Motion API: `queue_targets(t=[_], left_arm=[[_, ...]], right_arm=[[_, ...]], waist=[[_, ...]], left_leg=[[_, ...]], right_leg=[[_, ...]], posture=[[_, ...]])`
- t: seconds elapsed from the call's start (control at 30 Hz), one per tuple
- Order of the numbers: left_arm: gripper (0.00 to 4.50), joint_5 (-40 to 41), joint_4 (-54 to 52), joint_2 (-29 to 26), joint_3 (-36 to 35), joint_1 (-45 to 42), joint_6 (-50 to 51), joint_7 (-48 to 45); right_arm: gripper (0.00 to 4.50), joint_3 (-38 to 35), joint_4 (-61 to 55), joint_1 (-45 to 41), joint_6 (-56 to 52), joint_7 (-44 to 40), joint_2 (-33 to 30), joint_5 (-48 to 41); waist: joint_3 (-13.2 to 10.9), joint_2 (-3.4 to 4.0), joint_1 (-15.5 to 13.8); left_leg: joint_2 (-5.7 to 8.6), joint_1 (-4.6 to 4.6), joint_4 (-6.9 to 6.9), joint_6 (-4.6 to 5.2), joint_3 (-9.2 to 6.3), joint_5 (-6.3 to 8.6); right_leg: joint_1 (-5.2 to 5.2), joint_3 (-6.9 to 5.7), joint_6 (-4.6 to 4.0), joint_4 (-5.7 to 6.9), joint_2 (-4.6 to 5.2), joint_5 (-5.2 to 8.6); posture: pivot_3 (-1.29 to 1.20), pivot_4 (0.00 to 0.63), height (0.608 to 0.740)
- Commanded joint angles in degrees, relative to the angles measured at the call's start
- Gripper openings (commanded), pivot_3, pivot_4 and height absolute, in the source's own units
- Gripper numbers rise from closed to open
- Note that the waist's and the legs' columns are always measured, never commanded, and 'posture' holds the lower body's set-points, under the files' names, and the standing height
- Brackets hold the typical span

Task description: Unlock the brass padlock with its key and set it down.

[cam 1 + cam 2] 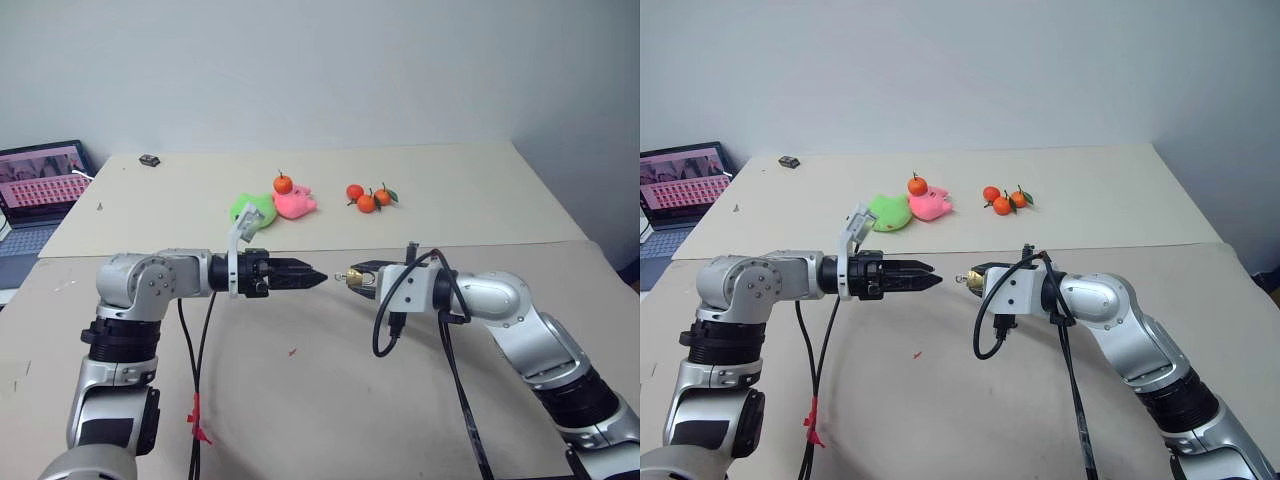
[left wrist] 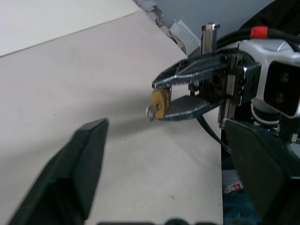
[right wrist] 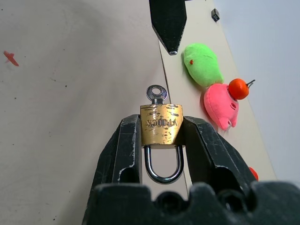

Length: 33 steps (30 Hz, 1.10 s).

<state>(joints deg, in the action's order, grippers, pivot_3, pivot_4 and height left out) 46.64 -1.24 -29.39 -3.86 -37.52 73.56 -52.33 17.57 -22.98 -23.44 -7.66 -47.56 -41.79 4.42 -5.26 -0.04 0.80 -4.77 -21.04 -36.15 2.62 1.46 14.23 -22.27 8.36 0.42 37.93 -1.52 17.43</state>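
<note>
Holding: the right gripper (image 3: 161, 140) squeezes the small golden brass padlock (image 3: 161, 124) between its two black fingers, up in the air over the big tan table (image 1: 300, 420).
Left gripper: the left gripper (image 1: 312, 277) points at the padlock from just beside it, fingers apart, gripping nothing.
Key: a little round silver key (image 3: 156, 93) sticks out of the padlock's bottom.
Shackle: the thin silver loop (image 3: 162, 165) points back toward the right wrist.

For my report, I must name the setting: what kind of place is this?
Probably a robot lab or office: plain beige tables against a bare wall, and an open laptop beside them.
</note>
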Motion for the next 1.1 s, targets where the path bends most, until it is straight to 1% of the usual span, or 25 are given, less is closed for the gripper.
queue_targets(t=[0.03, 0.37, 0.5, 0.63, 1.1], left_arm=[[2.83, 1.4, -0.2, -0.1, -0.7, -1.0, 1.0, 0.7], [2.83, 2.3, -0.2, 0.4, 0.4, -1.0, 1.5, 0.8], [2.83, 3.3, -0.2, 1.8, 0.0, -1.7, 2.0, 1.3], [1.75, 3.9, -0.2, 2.0, -0.1, -2.1, 2.0, 1.5], [1.75, 4.9, -0.5, 2.2, -0.4, -2.1, 2.5, 2.0]], right_arm=[[0.91, -2.1, -3.6, -0.2, 0.1, -0.2, 0.2, -0.2], [0.91, -3.6, -5.8, -0.8, -2.1, -0.4, 0.7, -1.3], [0.91, -4.1, -6.5, -1.0, -3.2, -0.4, 1.2, -1.6], [0.91, -4.4, -6.6, -1.0, -3.7, -0.5, 1.3, -1.7], [0.91, -4.3, -7.3, -0.8, -4.5, -0.8, 1.4, -2.1]], waist=[[0.0, -0.01, 0.1], [0.0, -0.01, 0.0], [0.0, -0.01, 0.0], [0.0, -0.01, 0.1], [0.0, -0.02, 0.1]], left_leg=[[0.00, 0.00, 0.01, -0.01, 0.00, 0.00], [0.01, 0.01, 0.04, -0.11, -0.01, -0.07], [0.01, 0.00, 0.06, -0.11, -0.02, -0.07], [0.01, -0.02, 0.06, -0.11, -0.02, -0.07], [0.02, -0.02, 0.13, -0.32, -0.02, -0.19]], right_leg=[[0.00, 0.00, 0.00, 0.03, 0.00, 0.00], [0.00, 0.00, -0.01, 0.03, 0.00, 0.00], [-0.01, -0.01, -0.01, 0.03, 0.01, 0.00], [-0.01, 0.00, -0.01, 0.02, 0.01, 0.00], [0.00, 0.00, 0.00, 0.00, 0.01, 0.01]], posture=[[0.00, 0.150, 0.660], [0.00, 0.150, 0.660], [0.00, 0.150, 0.660], [0.00, 0.150, 0.660], [0.00, 0.150, 0.660]])
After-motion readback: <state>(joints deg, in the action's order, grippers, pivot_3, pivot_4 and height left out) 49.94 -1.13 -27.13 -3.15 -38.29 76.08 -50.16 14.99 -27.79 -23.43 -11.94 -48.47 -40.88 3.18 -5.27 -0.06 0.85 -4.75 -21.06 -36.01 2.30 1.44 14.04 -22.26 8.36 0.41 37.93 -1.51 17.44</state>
